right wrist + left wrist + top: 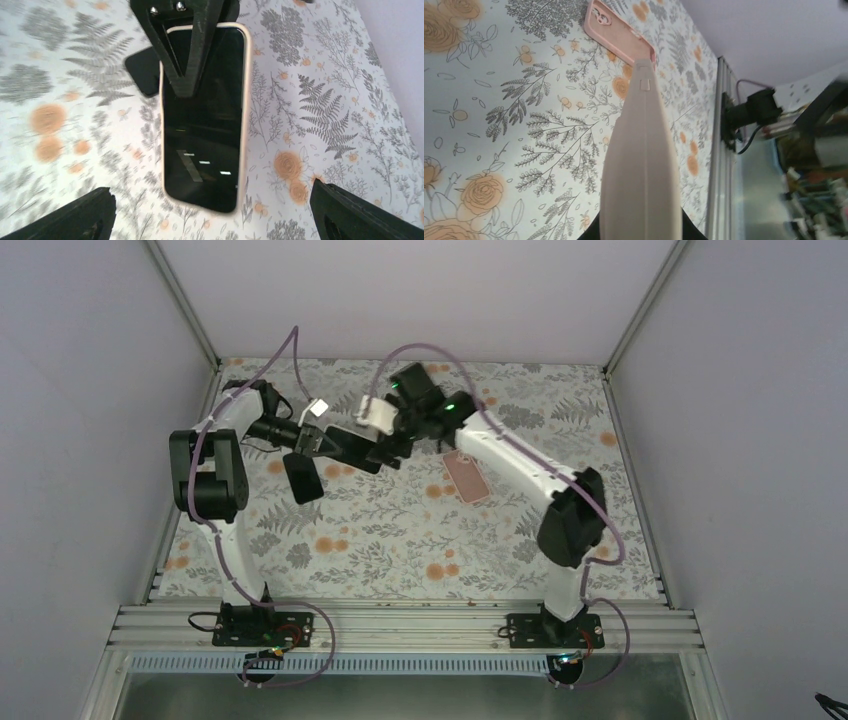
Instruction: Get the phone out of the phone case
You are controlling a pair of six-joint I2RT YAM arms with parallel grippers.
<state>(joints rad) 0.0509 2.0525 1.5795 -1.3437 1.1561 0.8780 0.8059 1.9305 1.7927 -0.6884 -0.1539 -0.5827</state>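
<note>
Hold left gripper [322, 441] jaws pinched firm on phone [202, 120] at its upper end; draw right gripper [212, 220], jaws spread wide, straight back; lay phone flat on desk [400, 540], frame-left of pink case [466, 478].

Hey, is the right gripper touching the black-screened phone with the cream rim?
Apart. In the right wrist view the fingers of the right gripper stand wide open, with floral tabletop showing between each finger and the cream-rimmed phone.

Pale lilac walls [90, 390] enclose a floral-print table [400, 540], aluminium rail [400, 625] in front.
</note>
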